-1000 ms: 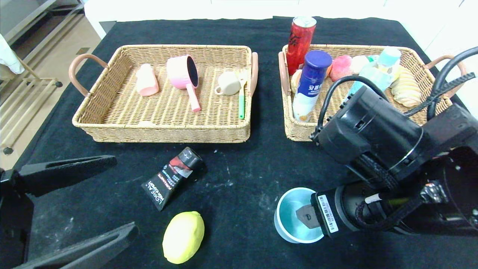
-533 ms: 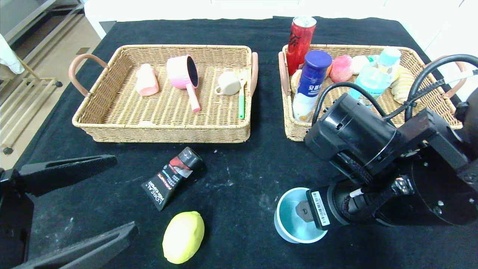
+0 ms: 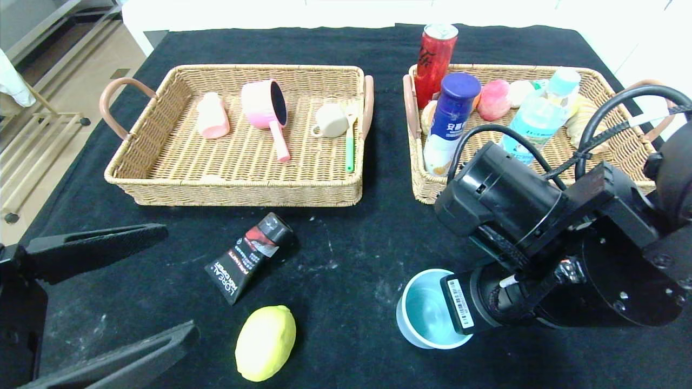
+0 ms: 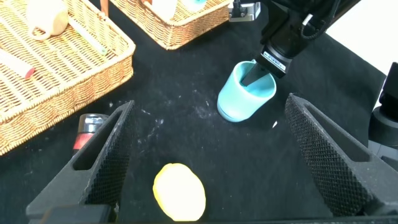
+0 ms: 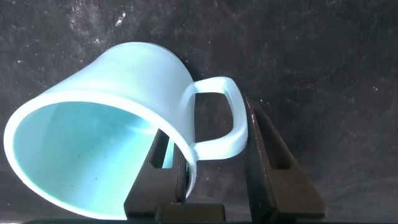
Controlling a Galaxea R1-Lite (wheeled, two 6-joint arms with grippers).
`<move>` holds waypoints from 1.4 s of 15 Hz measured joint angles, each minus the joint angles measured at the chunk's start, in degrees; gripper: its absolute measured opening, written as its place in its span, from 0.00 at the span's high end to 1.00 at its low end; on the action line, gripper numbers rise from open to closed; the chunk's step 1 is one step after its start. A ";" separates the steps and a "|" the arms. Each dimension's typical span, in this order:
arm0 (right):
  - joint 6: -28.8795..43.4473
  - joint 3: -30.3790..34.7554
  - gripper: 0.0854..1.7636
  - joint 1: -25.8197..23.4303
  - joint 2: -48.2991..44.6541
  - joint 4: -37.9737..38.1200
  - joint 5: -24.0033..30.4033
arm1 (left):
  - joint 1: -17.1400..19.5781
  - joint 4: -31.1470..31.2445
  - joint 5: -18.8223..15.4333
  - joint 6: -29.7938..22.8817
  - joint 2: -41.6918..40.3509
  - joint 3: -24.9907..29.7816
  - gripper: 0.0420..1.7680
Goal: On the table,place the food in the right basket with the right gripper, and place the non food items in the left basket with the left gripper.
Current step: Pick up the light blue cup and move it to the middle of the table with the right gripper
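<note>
A light blue cup (image 3: 419, 313) (image 4: 245, 93) (image 5: 112, 124) sits on the black table at the front right. My right gripper (image 5: 211, 146) (image 3: 453, 310) is shut on it, with one finger inside the wall and the other outside the handle. A yellow lemon (image 3: 266, 342) (image 4: 179, 191) lies at the front centre. A black tube (image 3: 248, 256) (image 4: 87, 124) lies just behind it. My left gripper (image 3: 181, 283) (image 4: 210, 106) hangs open at the front left, with nothing between its fingers. The left basket (image 3: 232, 189) and right basket (image 3: 427, 189) stand at the back.
The left basket holds a pink pot (image 3: 265, 108), a pink cup (image 3: 212, 116), a cream cup (image 3: 330, 121) and a green-handled utensil (image 3: 350, 146). The right basket holds a red can (image 3: 435, 56), a blue-capped can (image 3: 448, 121), a water bottle (image 3: 538, 116) and bread-like items.
My right gripper has closed on the blue cup's wall and handle, and the right arm has shifted slightly left and lower. The left arm has not moved.
</note>
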 joint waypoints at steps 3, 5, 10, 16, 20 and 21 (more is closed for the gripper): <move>0.00 0.00 0.69 -0.04 0.00 0.06 -0.02 | -0.02 -0.02 0.00 0.02 -0.01 0.00 0.03; -0.02 0.00 0.69 -0.04 0.00 0.06 -0.02 | -0.02 -0.02 0.00 0.02 -0.06 0.00 0.03; -0.11 0.02 0.69 -0.04 -0.05 0.11 0.02 | -0.02 -0.13 0.00 0.02 -0.09 0.00 0.03; -0.82 -1.96 0.69 1.23 -2.69 0.39 -0.02 | -0.05 0.22 0.00 0.07 0.11 0.11 0.03; -2.69 -6.97 0.69 1.77 -3.64 0.61 -0.05 | -0.11 0.33 0.00 0.11 0.24 0.09 0.03; -2.84 -8.58 0.69 1.97 -3.34 0.78 -0.13 | -0.09 0.33 -0.02 0.07 0.24 0.09 0.03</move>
